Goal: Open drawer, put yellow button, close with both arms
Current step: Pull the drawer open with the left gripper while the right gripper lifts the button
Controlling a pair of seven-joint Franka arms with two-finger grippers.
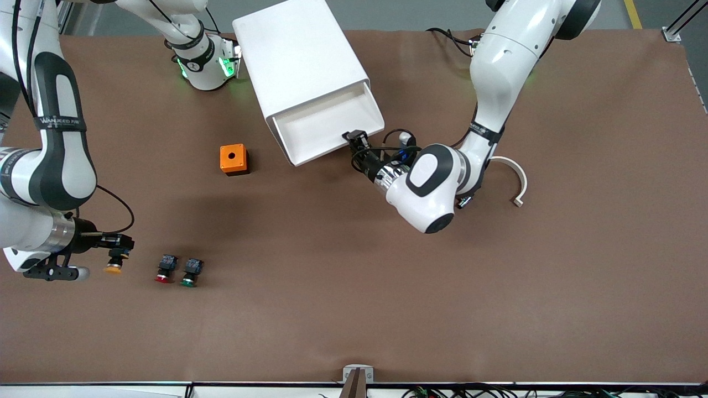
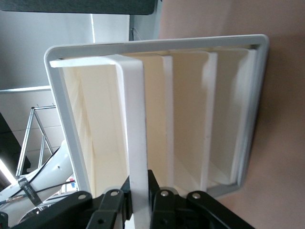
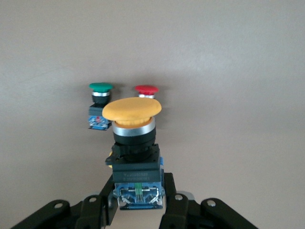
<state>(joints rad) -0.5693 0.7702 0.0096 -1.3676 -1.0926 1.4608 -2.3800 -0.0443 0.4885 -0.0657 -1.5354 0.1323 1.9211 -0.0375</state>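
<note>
Drawer out, button in my grip!

My left gripper (image 1: 357,145) pinches the front lip of the top drawer (image 1: 326,124) — pulled out of the white cabinet (image 1: 298,61). My right gripper (image 1: 119,243) clamps the yellow button (image 3: 132,110) at the right arm's end of the table — red button (image 1: 164,268) and green button (image 1: 191,272) sit just beside.

Orange box (image 1: 233,159); red button (image 1: 165,269) beside green button (image 1: 191,273); white curved strip (image 1: 513,180)

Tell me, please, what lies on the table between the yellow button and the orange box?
Nothing: in the front view the brown table is bare between the yellow button, held by the right gripper, and the orange box.
</note>
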